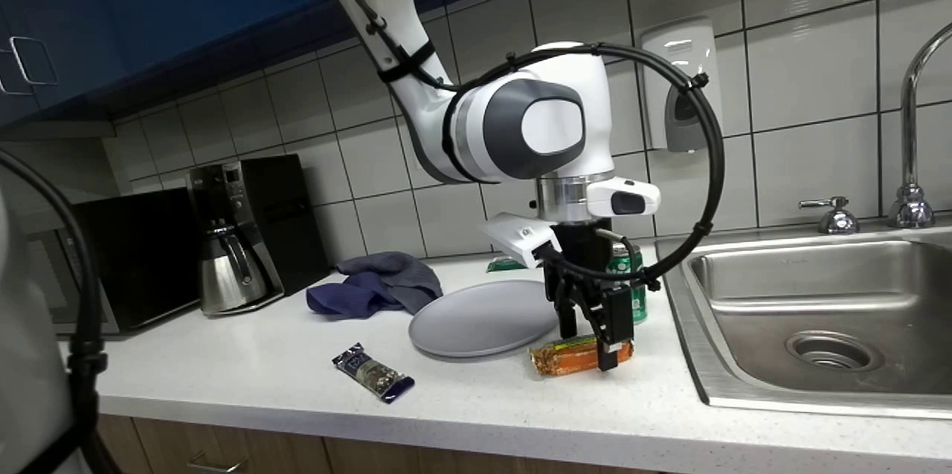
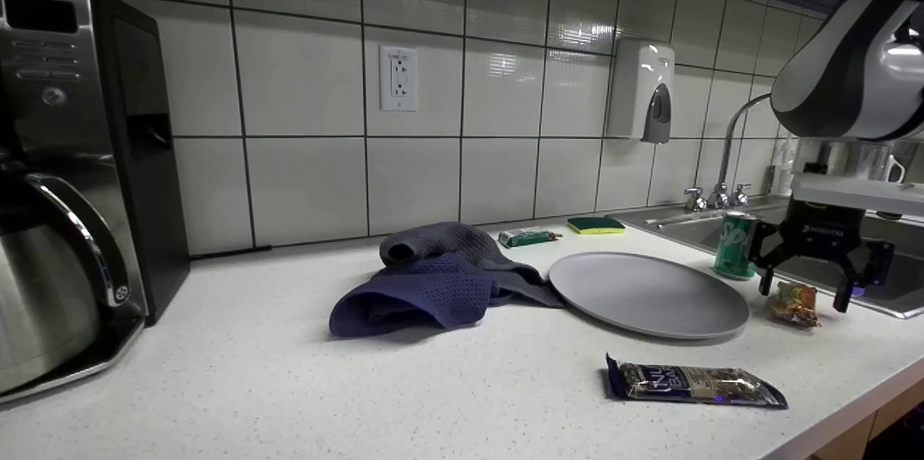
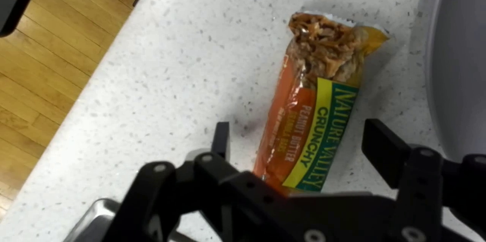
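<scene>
- We see the claw spread: in the wrist view its fingers stand at nine and three o'clock about the orange snack bar — white counter shows between the snack bar and each finger.
- The snack bar lies flat on the counter, and in the wrist view its upper end points between twelve and one o'clock.
- From it, in an exterior view, we have the grey plate at ten o'clock, just beside it.
- The green can stands upright at one o'clock, partly hidden behind the claw.
- The steel sink is at three o'clock, near.
- The dark nut bar lies flat at nine o'clock, well apart.
- We see crumpled blue and grey cloth at ten o'clock, past the plate — farther that way, the coffee maker.
- In an exterior view we find the sponge at eleven o'clock from the plate, and a green packet at ten.
</scene>
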Action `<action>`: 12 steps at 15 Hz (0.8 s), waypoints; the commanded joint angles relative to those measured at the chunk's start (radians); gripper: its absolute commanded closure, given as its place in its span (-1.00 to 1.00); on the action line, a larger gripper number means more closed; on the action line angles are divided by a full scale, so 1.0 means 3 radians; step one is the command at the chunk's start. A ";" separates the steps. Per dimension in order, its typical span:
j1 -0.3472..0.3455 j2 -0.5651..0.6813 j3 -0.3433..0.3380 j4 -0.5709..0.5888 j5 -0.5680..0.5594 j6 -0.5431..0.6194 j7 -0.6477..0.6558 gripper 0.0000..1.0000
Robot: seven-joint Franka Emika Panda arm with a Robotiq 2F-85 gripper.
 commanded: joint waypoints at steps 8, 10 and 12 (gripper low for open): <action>-0.0009 -0.0198 -0.0059 -0.0038 -0.0194 -0.0129 0.0067 0.67; -0.0002 -0.0229 -0.0070 -0.0032 -0.0256 -0.0170 0.0089 0.67; 0.0002 -0.0270 -0.0071 -0.0028 -0.0296 -0.0206 0.0097 0.67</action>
